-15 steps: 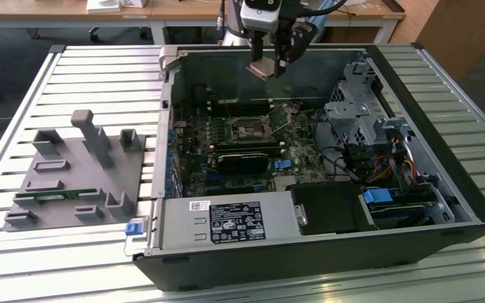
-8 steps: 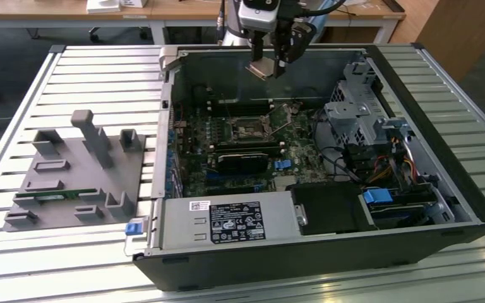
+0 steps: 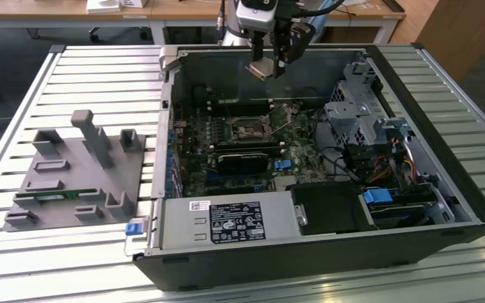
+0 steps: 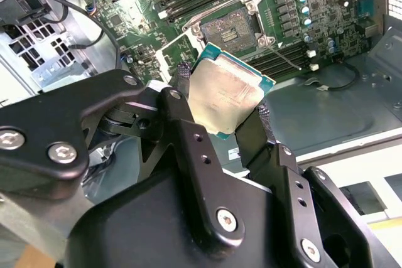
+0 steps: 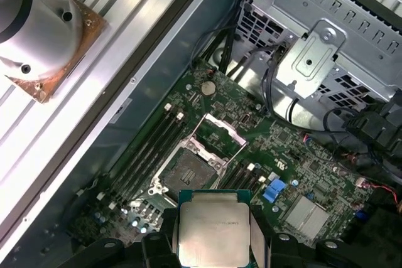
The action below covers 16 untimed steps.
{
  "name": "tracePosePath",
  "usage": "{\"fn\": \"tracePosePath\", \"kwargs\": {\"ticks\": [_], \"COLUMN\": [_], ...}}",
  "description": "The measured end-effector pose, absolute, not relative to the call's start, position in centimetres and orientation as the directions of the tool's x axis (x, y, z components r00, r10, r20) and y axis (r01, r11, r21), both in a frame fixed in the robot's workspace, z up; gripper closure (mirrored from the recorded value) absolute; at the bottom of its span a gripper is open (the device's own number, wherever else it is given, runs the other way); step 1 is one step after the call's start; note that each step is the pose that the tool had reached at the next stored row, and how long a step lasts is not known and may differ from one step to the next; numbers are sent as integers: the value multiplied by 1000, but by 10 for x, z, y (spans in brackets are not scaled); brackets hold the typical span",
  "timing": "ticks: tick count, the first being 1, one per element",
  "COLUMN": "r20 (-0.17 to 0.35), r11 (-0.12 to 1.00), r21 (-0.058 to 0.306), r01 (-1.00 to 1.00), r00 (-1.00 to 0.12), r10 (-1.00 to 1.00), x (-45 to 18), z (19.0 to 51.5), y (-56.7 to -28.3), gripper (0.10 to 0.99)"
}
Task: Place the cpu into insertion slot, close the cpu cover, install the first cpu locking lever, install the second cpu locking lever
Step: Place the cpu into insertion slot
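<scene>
1. Exterior view: the gripper (image 3: 269,65) hangs over the far side of the open computer case (image 3: 310,265). Its jaws are closed on the cpu (image 3: 262,69), which is held in the air well above the insertion slot (image 3: 247,130).
2. Second wrist view: the cpu (image 4: 227,91) sits tilted between the two black fingers (image 4: 186,123), pinched by opposite edges with its metal face showing. The insertion slot (image 4: 235,27) lies apart from it, contacts exposed. The cpu cover (image 4: 178,51) is swung open beside the slot.
3. First wrist view: the jaws grip the cpu (image 5: 213,230) on two sides. The insertion slot (image 5: 188,171) is near it on the board, with the cpu cover (image 5: 221,133) raised at the slot's edge.
</scene>
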<state>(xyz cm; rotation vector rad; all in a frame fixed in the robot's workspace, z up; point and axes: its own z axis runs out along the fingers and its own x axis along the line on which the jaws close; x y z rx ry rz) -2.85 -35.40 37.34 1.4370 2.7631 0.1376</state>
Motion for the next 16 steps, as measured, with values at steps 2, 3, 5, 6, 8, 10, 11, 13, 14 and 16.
{"fn": "tracePosePath", "kwargs": {"ticks": [2, 3, 5, 6, 8, 10, 11, 13, 14, 16], "r20": [19, 19, 19, 19, 19, 19, 19, 19, 19, 19], "r11": [567, 565, 560, 558, 554, 549, 547, 542, 539, 535], "r21": [89, 89, 89, 89, 89, 89, 89, 89, 89, 89], "r01": [819, 820, 824, 825, 828, 831, 833, 836, 837, 840], "r00": [-570, -568, -564, -562, -557, -553, -550, -546, -543, -539], "r10": [821, 823, 826, 827, 830, 833, 835, 838, 840, 842], "x": [-29, -29, -29, -29, -29, -29, -29, -29, -29, -30], "z": [373, 373, 373, 373, 373, 373, 373, 373, 373, 373], "y": [-354, -354, -354, -354, -354, -354, -354, -354, -354, -354], "gripper": [545, 545, 545, 545, 545, 545, 545, 545, 545, 545]}}
